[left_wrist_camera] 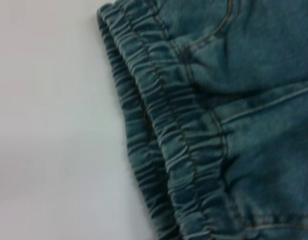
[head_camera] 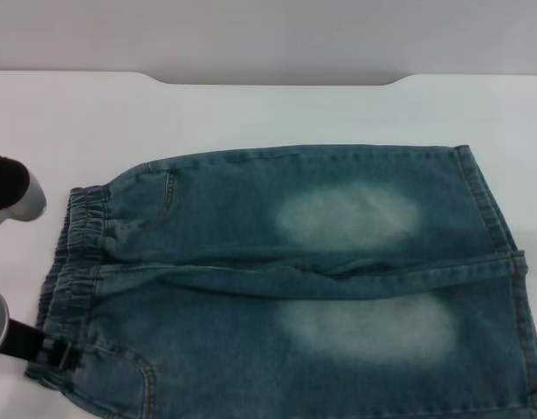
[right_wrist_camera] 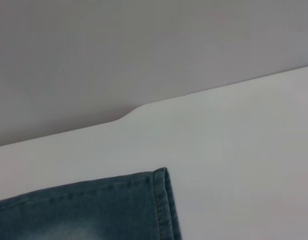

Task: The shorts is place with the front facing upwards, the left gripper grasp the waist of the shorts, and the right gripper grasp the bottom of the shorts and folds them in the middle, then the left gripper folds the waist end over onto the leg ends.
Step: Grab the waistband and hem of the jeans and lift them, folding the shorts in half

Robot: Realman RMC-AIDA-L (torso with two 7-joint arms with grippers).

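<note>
One pair of shorts (head_camera: pixel 285 279), blue-green denim, lies flat on the white worktop (head_camera: pixel 268 109); long axis runs left to right in the head view, the waist of the shorts (head_camera: pixel 72 262) pointing to the robot's left, the bottom of the shorts (head_camera: pixel 504 253) to its right; two pale faded patches, one on each leg; one pocket seam near the waist on the far half, one on the near half.

Left end effector (head_camera: pixel 63 353): black claw reaching in low from the left edge on a silver-grey arm, its tip at the near corner of the gathered waistband, touching the cloth; whether its fingers are spread or pinching the band cannot be told. A second rounded black-and-silver arm part (head_camera: pixel 10 196) sits at the left edge farther back, apart from the shorts.

Left wrist view: ruched waistband in two layers, lying on the worktop.

Right wrist view: one stitched hem corner on the worktop; the right end effector itself is out of sight.
</note>
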